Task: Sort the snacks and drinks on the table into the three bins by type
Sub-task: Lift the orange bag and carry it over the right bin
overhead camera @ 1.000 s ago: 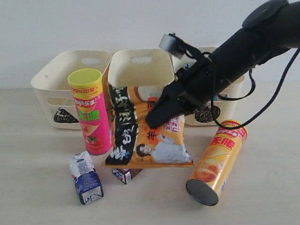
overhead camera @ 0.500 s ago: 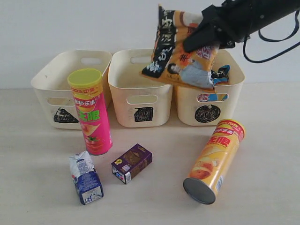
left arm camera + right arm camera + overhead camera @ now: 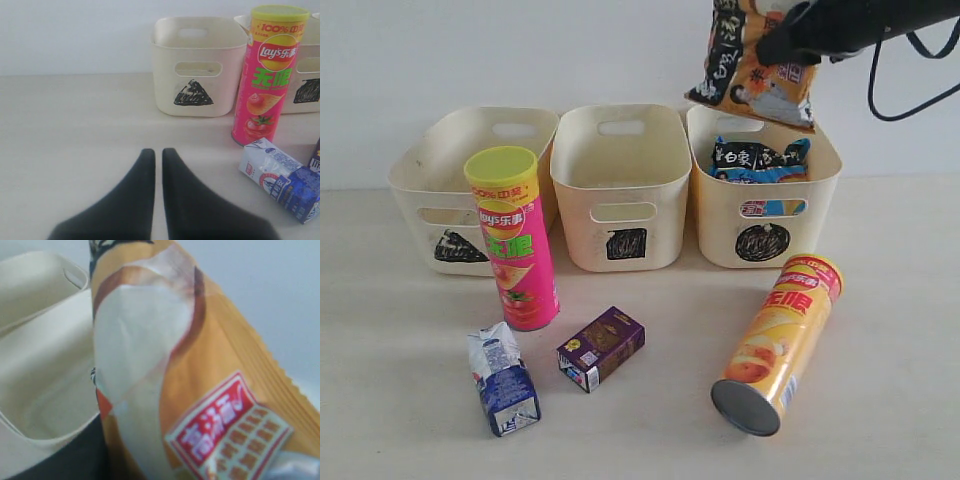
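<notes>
My right gripper is shut on the orange noodle packet, which hangs high above the right bin. That packet fills the right wrist view and hides most of the jaws. A blue, black-banded noodle packet lies inside the right bin. The pink chip tube with its yellow lid stands upright before the left bin. On its side at the front right lies the orange-yellow chip tube. The blue and white drink carton lies at the front left. My left gripper is shut and empty, well above the table, left of the pink tube and carton.
A small purple box lies between the carton and the orange-yellow tube. The middle bin stands between the other two bins; nothing shows inside it. A white wall runs behind the bins. The left wrist view shows the left bin.
The right gripper has lifted the orange noodle packet off the table, up and to the right, until it hangs over the right bin. This uncovered the purple box. The left gripper stayed shut.
</notes>
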`<state>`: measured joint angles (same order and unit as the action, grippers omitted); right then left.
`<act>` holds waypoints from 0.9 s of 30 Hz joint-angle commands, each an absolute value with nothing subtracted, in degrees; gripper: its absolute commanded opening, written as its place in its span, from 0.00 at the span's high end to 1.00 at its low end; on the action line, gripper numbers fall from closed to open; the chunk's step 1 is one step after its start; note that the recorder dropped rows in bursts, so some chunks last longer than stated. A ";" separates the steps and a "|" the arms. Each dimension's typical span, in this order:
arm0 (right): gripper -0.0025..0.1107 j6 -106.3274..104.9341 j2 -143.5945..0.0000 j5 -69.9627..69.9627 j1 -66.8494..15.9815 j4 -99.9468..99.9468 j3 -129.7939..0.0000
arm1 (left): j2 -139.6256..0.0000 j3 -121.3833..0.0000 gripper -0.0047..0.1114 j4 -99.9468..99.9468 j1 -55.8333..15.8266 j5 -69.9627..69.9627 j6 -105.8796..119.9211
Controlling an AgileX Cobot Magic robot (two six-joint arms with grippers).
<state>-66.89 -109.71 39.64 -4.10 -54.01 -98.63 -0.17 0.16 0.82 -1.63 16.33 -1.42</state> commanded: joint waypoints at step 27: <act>0.98 -83.24 -121.17 29.12 -3.95 -58.35 -100.08 | 0.00 0.00 0.92 0.46 -1.57 15.87 -2.13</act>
<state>-83.04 -121.24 30.03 -4.10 -56.60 -99.33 -0.17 0.16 0.82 -1.63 16.33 -1.42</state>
